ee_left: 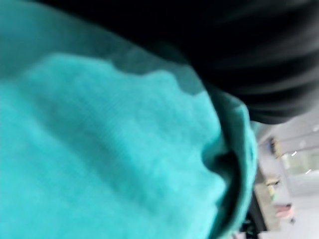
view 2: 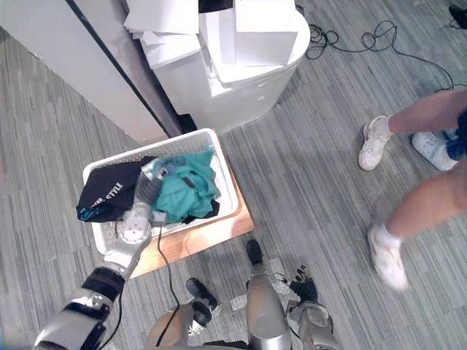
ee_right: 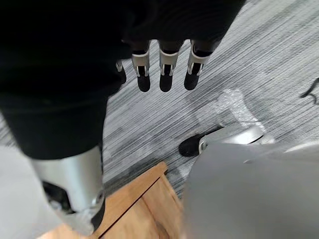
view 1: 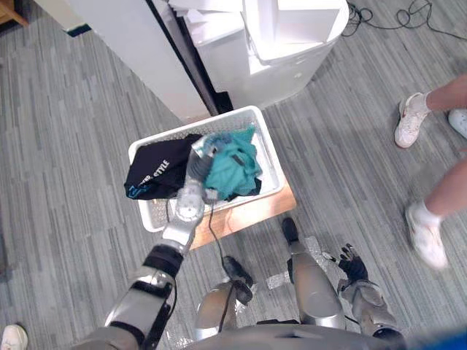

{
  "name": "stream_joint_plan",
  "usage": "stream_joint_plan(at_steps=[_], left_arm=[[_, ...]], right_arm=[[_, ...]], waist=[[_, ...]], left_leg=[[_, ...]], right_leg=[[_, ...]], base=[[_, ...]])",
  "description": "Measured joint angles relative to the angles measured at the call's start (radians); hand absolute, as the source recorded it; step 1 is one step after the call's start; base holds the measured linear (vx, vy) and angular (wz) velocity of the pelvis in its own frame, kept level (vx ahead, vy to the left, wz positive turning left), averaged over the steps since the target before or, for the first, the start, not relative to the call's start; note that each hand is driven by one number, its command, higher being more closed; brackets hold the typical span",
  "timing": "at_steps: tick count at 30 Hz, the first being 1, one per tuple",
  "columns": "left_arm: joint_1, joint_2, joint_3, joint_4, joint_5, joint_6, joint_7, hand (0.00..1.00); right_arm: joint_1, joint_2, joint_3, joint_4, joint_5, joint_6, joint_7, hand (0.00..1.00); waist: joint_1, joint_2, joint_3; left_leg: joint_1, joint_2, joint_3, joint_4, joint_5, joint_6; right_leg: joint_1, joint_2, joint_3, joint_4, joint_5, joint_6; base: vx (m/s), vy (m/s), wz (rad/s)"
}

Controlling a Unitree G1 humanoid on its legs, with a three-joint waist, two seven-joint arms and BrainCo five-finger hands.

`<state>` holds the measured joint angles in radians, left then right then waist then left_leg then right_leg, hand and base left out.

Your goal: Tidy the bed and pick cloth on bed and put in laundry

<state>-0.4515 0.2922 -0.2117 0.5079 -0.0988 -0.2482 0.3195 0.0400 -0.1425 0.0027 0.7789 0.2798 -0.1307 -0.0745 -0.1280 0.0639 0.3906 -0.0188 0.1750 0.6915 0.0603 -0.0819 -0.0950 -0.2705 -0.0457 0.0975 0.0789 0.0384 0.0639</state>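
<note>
Cloth (view 1: 235, 169), crumpled teal, in white plastic basket (view 1: 219, 120) hides my left hand (view 1: 203, 148): can't tell its grip; right hand (ee_right: 164, 69) hangs straight-fingered.

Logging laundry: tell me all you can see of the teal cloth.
The teal cloth is a soft knit-looking garment, crumpled in a heap in the right half of the white slatted basket, with dark fabric under it. The left hand is at its left edge, beside a black printed garment draped over the rim.

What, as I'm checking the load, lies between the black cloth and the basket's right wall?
The teal cloth, heaped in the white basket, with the left hand at its edge; the left eye view shows this.
</note>
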Motion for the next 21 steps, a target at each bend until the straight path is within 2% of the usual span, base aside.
stream_joint_plan(at_steps=[1,3,5,9,11,21], left_arm=[[-0.027,-0.001,0.01,0.0,-0.003,0.002,-0.001,0.0],[-0.053,-0.001,0.025,0.008,-0.011,0.006,-0.01,0.0],[-0.066,-0.001,0.026,0.035,-0.028,0.04,-0.066,0.0],[-0.064,-0.016,0.026,0.082,-0.045,0.077,-0.14,0.0],[-0.061,-0.022,0.027,0.095,-0.047,0.078,-0.163,0.0],[-0.042,-0.053,0.028,0.098,-0.043,0.064,-0.196,0.0]], right_arm=[[0.0,0.007,0.022,-0.015,0.0,0.005,0.0,0.0],[-0.001,0.019,0.049,-0.037,0.0,0.007,0.001,0.0],[-0.001,0.026,0.063,-0.058,0.001,0.015,0.001,0.0],[-0.001,0.029,0.066,-0.068,0.002,0.03,0.001,0.0],[0.0,0.03,0.066,-0.071,0.002,0.039,0.001,0.0],[-0.001,0.033,0.066,-0.077,0.0,0.037,0.003,0.0]], waist=[[0.006,-0.005,0.003],[0.012,-0.016,0.006],[0.014,-0.026,0.006],[0.023,-0.031,0.008],[0.032,-0.038,0.012],[0.035,-0.039,0.012]], left_leg=[[-0.001,0.001,0.001,0.004,0.0,0.0],[-0.008,0.005,0.0,0.015,0.0,0.0],[-0.017,0.009,-0.004,0.022,-0.004,-0.001],[-0.035,0.012,-0.001,0.036,-0.01,0.001],[-0.035,0.017,0.007,0.048,-0.013,0.0],[-0.033,0.021,0.013,0.065,-0.023,0.004]], right_leg=[[0.0,0.0,0.0,0.0,0.0,0.0],[-0.001,0.0,-0.001,0.001,0.0,0.0],[-0.004,0.0,-0.003,0.001,0.0,0.0],[-0.024,0.0,0.001,0.01,0.0,0.0],[-0.027,0.002,0.006,0.016,0.0,0.0],[-0.026,0.004,0.016,0.023,0.003,-0.001]], base=[[0.0,0.0,0.0],[-0.01,-0.013,0.03],[-0.02,-0.025,0.06],[-0.01,-0.009,-0.03],[-0.01,-0.021,-0.09],[-0.01,-0.004,-0.01]])
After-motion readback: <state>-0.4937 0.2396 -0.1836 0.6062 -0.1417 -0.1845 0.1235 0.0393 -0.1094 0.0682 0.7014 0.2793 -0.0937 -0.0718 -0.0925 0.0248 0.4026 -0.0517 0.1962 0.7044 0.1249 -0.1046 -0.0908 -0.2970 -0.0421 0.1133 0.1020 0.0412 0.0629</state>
